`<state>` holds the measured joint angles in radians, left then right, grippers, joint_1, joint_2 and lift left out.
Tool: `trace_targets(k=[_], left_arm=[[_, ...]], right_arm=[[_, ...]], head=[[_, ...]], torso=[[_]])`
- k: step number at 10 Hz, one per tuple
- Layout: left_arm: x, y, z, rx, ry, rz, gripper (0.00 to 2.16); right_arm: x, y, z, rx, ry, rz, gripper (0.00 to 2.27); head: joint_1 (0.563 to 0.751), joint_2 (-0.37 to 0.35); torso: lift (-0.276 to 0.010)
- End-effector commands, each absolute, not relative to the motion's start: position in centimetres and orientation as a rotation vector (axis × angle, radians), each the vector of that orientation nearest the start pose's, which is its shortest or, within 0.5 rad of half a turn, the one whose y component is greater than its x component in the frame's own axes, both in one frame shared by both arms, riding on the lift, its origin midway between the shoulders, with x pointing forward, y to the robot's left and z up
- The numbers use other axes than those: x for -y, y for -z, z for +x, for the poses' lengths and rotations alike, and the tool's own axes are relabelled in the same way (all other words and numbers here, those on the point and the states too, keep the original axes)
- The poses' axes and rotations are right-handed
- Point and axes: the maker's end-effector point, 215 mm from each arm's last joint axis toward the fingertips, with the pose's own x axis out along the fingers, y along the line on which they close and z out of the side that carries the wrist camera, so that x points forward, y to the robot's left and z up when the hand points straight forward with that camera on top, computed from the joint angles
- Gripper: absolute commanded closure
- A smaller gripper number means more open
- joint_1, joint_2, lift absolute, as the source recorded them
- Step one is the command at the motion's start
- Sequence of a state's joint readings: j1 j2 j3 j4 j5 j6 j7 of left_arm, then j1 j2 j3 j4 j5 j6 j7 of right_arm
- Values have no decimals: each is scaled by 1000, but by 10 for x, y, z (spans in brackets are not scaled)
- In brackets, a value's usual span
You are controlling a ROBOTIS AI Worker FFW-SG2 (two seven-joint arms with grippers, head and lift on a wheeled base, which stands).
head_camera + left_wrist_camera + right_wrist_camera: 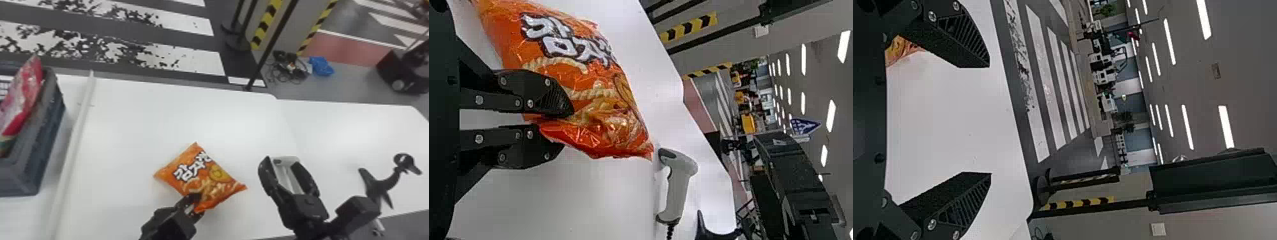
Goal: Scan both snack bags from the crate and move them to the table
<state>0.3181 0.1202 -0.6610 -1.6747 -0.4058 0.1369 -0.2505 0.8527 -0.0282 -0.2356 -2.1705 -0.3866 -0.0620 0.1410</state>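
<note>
- The orange snack bag (pixel 191 172) sits low in the centre of the head view, its printed front upward; the code is probably on the back, so it may need turning for the scan.
- The left gripper (pixel 563 126) is closed on a corner of that bag. This grip leaves most of the pack uncovered, which should suit scanning, though a soft corner could slip or let the bag swing.
- I cannot tell whether the bag's weight rests on the white table (pixel 143 121) or hangs from the grip.
- The right gripper (pixel 990 120), right of the bag in the head view, has its jaws wide apart with nothing between them, presumably kept free for the scanner.
- The scanner (pixel 676 192) is on the table near the bag. In the head view it appears between the right gripper's spread fingers, likely beneath them, so a careful descent and squeeze on its body seems the next need.
- A black stand (pixel 380 185) is at the lower right, probably the scanner's holder.
- The red bag (pixel 24 92) leans upright in the grey crate (pixel 48 121) at the left edge, so a second pick remains; its raised top should give an easy hold.
</note>
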Motion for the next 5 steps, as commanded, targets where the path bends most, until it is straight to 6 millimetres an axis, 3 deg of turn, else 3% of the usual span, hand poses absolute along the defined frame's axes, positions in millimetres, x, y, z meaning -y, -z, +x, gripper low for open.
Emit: trace_targets(k=[1, 4, 5], left_arm=[[125, 509, 300, -347, 930, 369, -2], [125, 466, 295, -284, 909, 276, 66], [114, 453, 295, -253, 896, 268, 66]], right_arm=[[326, 371, 328, -139, 71, 207, 164], [332, 364, 330, -121, 70, 136, 157], [339, 362, 331, -120, 66, 111, 134]], head=[[695, -350], [695, -350], [695, -350]], torso=[[-87], [-87], [-87]])
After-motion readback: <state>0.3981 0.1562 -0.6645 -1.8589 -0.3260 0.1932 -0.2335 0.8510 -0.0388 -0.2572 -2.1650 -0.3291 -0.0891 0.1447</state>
